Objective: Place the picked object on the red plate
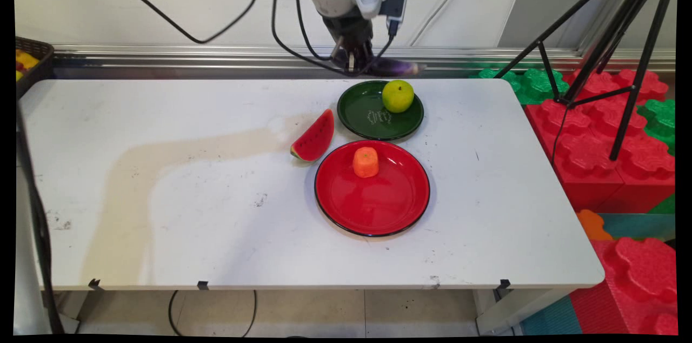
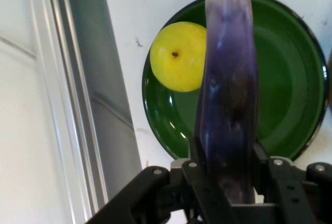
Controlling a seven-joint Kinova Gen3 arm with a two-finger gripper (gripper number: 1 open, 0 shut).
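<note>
My gripper [image 1: 354, 61] hangs above the table's far edge, shut on a purple eggplant [image 1: 397, 66] that sticks out level to the right. In the hand view the eggplant [image 2: 228, 89] runs up from between the fingers, over a green plate [image 2: 290, 79]. A yellow-green apple [image 2: 179, 55] lies on that plate. In the main view the green plate [image 1: 367, 116] lies just below the gripper, with the apple [image 1: 398, 96] at its far right. A red plate [image 1: 378, 208] nearer the front carries an orange carrot piece [image 1: 366, 162]. A watermelon slice [image 1: 314, 138] lies left of both plates.
A dark basket [image 1: 32, 61] with yellow things stands at the far left edge. A black tripod [image 1: 605, 51] and red and green foam blocks [image 1: 611, 137] stand right of the table. Black cables [image 1: 281, 34] hang from the arm at the back.
</note>
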